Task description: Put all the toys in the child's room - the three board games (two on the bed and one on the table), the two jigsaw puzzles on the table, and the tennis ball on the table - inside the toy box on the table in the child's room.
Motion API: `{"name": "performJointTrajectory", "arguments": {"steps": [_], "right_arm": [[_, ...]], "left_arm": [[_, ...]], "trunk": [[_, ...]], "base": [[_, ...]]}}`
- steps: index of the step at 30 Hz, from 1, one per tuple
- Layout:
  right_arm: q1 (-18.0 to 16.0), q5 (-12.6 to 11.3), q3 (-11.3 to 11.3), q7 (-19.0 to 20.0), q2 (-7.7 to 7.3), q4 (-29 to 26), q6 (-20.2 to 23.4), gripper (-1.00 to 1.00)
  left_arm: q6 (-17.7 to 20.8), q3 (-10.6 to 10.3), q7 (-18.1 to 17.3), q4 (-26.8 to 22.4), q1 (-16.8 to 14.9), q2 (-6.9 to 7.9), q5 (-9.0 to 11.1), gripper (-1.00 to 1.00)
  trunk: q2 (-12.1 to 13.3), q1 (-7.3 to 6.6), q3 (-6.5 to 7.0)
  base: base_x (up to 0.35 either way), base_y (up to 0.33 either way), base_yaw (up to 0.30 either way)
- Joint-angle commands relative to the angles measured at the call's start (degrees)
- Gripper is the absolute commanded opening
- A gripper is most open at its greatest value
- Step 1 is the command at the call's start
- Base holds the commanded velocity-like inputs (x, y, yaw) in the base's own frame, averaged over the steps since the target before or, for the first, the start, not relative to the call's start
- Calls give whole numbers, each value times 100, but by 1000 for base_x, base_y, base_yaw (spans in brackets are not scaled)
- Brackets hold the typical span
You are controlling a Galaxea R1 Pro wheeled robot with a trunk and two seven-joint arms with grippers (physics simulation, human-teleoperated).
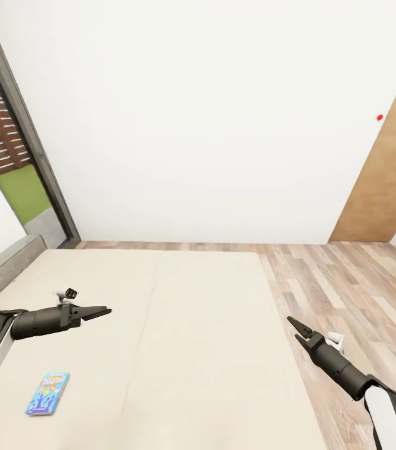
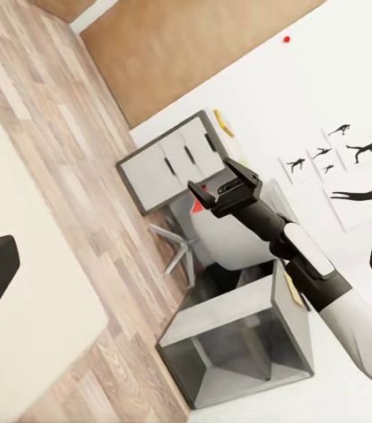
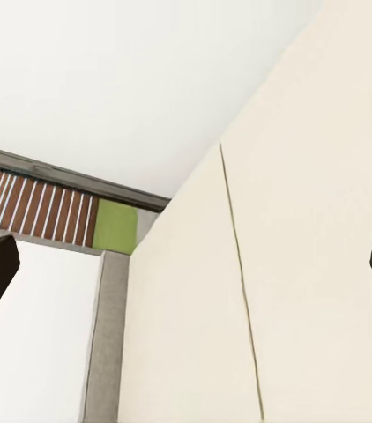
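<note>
Head view: we're at the bed (image 1: pixel 179 350), small blue board game (image 1: pixel 47 393) unpicked; left gripper (image 1: pixel 101 312) & right gripper (image 1: pixel 298 330) both spread, empty

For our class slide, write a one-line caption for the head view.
Both open grippers, left and right, hover over the beige bed; a small blue board game lies near the left arm.

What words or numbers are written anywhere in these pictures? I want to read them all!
None can be read.
Small blue board game on the bed: its colourful cover carries print, too small and blurred to read.
Black sports-silhouette wall pictures: figures, no readable letters.
Red dot on the wall: a plain mark, no text.
</note>
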Motion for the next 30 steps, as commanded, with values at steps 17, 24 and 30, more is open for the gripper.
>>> {"name": "performJointTrajectory", "arguments": {"steps": [17,24,30], "right_arm": [[-6,-15,-11,25,-3,-4,41,100],[-6,-15,-11,28,-6,-4,41,100],[-6,-11,-10,28,3,-4,41,100]], "left_arm": [[55,1,-20,2,-4,2,2,100],[58,0,-20,2,-4,2,2,100],[58,0,-20,2,-4,3,2,100]], "trunk": [[-12,3,-12],[-12,3,-12],[-12,3,-12]], "base": [[0,286,5],[0,286,0],[0,286,0]]}}
